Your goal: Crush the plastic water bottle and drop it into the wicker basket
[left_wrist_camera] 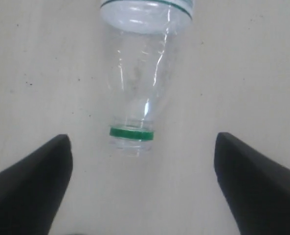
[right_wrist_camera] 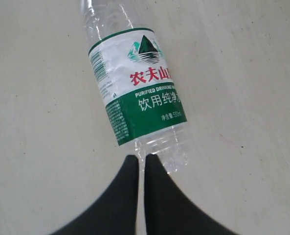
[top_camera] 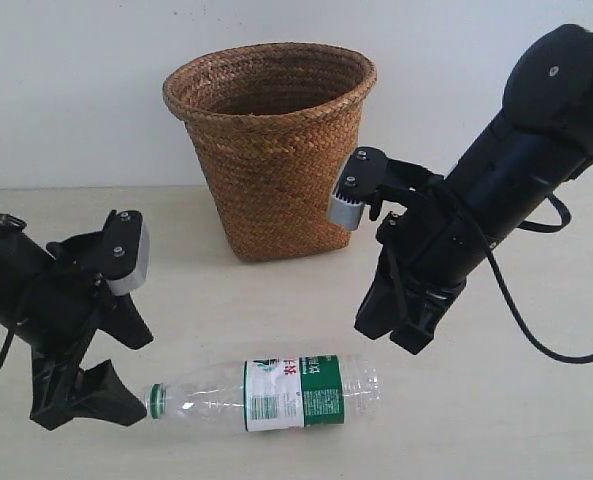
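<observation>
Plastic water bottle [top_camera: 276, 395] lies flat — left gripper [top_camera: 136, 375] gapes wide just short of its cap; right gripper [right_wrist_camera: 141, 164], pinched closed, near its base.

I'm getting soft, even light all round, only faint shadows under the bottle [top_camera: 276, 395]. White glints on its plastic in my left wrist view (mild glare), and the near fingers [left_wrist_camera: 27, 191] look soft-edged.

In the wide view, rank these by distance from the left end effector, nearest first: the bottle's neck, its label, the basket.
From the left end effector:
1. Bottle's green-ringed neck, right at its open fingertips.
2. Bottle's label, farther along the lying bottle, toward the right.
3. Wicker basket, standing upright at the back.
</observation>
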Available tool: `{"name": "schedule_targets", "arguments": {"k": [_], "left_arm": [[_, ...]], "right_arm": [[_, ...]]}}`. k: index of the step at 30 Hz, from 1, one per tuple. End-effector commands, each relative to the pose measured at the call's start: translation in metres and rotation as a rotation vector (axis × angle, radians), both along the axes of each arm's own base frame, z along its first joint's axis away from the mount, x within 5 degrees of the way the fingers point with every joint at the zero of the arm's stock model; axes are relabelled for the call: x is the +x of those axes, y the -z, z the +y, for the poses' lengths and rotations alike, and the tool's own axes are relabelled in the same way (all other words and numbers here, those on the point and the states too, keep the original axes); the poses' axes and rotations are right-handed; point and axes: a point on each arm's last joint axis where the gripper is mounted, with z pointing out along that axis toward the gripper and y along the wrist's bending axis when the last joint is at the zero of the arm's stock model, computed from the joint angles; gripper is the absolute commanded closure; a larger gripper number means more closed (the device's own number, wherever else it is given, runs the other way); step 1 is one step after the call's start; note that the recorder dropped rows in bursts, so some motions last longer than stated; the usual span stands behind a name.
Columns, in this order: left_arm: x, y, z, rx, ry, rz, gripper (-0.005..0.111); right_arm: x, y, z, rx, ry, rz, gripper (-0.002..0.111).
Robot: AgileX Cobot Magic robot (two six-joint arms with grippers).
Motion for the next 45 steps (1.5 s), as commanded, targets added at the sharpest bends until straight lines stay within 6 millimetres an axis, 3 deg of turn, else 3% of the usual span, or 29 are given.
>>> {"name": "schedule_targets", "arguments": {"k": [1, 13, 21, 25, 31, 39, 45], "left_arm": [[0.003, 0.019, -0.003, 0.007, 0.071, 0.002, 0.031], [0.014, 0.054, -0.008, -0.024, 0.083, -0.002, 0.034], [0.019, 0.06, -0.012, -0.059, 0.079, -0.032, 0.045], [0.018, 0.06, -0.012, -0.059, 0.12, -0.04, 0.062], [0.017, 0.06, -0.011, -0.052, 0.13, -0.041, 0.102], [0.018, 0.06, -0.011, -0.05, 0.128, -0.044, 0.102], [0.018, 0.06, -0.011, -0.05, 0.128, -0.044, 0.102]], "right_arm": [[0.002, 0.002, 0.002, 0.009, -0.005, 0.0, 0.108], [0.004, 0.005, 0.003, 0.013, 0.004, -0.002, 0.108], [0.005, 0.005, 0.003, 0.013, 0.006, -0.005, 0.108], [0.005, 0.005, 0.003, 0.013, 0.007, -0.007, 0.108], [0.005, 0.003, 0.006, 0.055, 0.033, 0.009, 0.108], [0.003, -0.005, 0.024, 0.28, 0.119, 0.141, 0.108], [-0.001, 0.016, 0.047, 0.247, 0.074, 0.135, 0.108]]}}
